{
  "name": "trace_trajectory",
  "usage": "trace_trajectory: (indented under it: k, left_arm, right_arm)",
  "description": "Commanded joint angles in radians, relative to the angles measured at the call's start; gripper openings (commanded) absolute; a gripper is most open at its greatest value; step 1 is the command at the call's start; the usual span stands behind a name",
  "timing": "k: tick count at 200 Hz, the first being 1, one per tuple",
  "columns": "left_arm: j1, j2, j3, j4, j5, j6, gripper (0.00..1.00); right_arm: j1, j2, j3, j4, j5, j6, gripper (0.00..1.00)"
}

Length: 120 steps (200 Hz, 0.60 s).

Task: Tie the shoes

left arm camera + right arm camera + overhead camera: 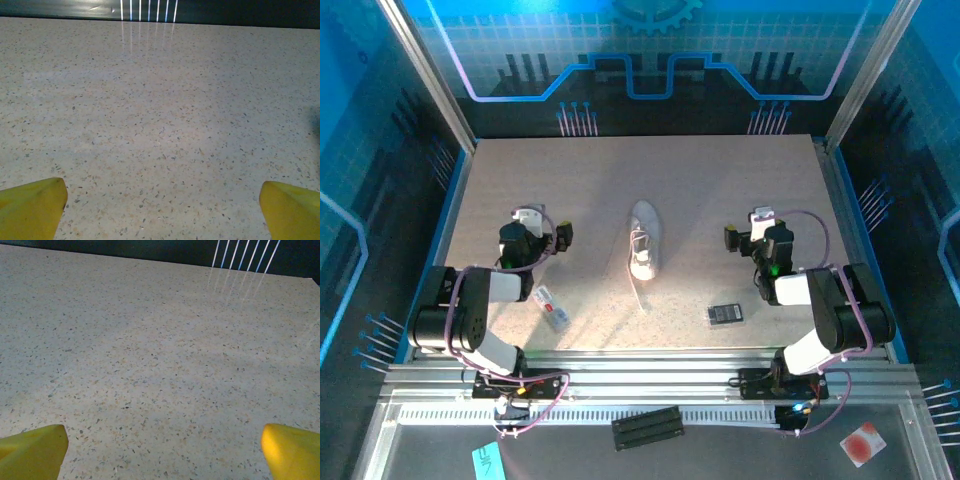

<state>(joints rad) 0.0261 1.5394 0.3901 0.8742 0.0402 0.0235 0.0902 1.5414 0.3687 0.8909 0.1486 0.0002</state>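
Note:
The shoe (644, 240), a small white sneaker, lies in the middle of the table with its toe toward the far side. A thin white lace (637, 290) trails from it toward the near edge. My left gripper (533, 227) rests to the shoe's left and my right gripper (760, 227) to its right, both well clear of it. In the left wrist view the left gripper (160, 212) is open, its yellow fingertips (32, 207) spread wide over bare table. The right gripper (162, 452) is likewise open, with yellow fingertips (35, 450) far apart and nothing between them.
A small white tag (552, 307) lies near the left arm and a flat black rectangle (724, 314) near the right arm. The speckled table (720, 180) is walled by blue panels. A black bar (646, 427) sits on the front rail.

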Motion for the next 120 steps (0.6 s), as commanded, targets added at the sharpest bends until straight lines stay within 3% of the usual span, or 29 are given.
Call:
trace_trajectory:
  k: [1, 120]
  left_arm:
    - [-0.002, 0.008, -0.001, 0.026, -0.008, -0.022, 0.99]
    - [-0.002, 0.008, -0.001, 0.029, -0.009, -0.022, 0.99]
  right_arm:
    - [-0.012, 0.002, 0.022, 0.019, -0.007, -0.005, 1.0]
    - [-0.017, 0.002, 0.022, 0.019, -0.015, -0.003, 1.0]
